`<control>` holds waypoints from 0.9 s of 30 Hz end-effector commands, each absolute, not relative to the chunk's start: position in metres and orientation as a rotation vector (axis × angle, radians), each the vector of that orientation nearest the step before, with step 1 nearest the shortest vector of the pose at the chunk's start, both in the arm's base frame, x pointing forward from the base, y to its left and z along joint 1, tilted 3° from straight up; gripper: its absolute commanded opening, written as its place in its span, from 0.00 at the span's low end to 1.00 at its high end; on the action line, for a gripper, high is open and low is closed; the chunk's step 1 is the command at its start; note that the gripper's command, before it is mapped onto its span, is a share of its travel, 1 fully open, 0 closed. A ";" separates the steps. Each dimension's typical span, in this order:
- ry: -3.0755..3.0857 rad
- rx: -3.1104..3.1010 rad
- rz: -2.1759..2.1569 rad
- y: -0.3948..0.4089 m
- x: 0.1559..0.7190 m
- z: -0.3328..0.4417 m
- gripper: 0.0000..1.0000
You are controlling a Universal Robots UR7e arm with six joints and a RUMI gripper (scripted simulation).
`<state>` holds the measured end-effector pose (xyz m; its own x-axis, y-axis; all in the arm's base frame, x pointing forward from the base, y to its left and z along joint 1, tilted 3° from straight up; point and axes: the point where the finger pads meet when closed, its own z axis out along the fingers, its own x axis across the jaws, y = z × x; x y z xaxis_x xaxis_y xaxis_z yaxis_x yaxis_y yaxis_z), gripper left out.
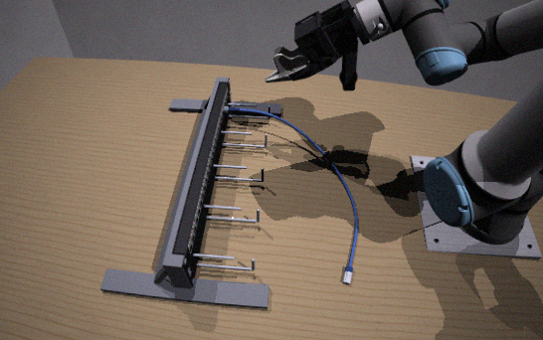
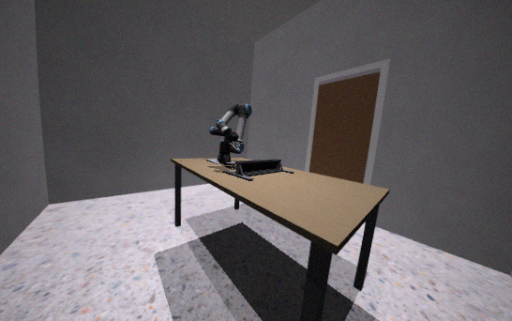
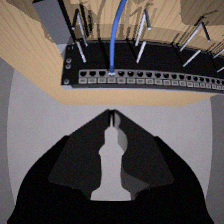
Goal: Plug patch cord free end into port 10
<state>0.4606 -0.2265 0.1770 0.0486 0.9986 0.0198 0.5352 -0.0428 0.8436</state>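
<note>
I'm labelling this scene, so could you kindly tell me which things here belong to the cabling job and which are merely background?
Belongs to the job:
- blue patch cord
- its white free plug
- dark grey free-standing port rack
- black two-jaw gripper, shut and empty

Just background:
- wooden table
- brown door
- grey metal base plate
</note>
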 end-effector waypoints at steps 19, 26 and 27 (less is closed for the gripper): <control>1.557 1.658 0.875 -0.229 0.504 0.150 0.00; 1.557 1.658 0.875 -0.230 0.512 0.145 0.00; 1.557 1.658 0.875 -0.230 0.514 0.144 0.00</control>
<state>0.5094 -0.2292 0.1463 0.0529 0.9984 0.0178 0.5348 -0.0433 0.8439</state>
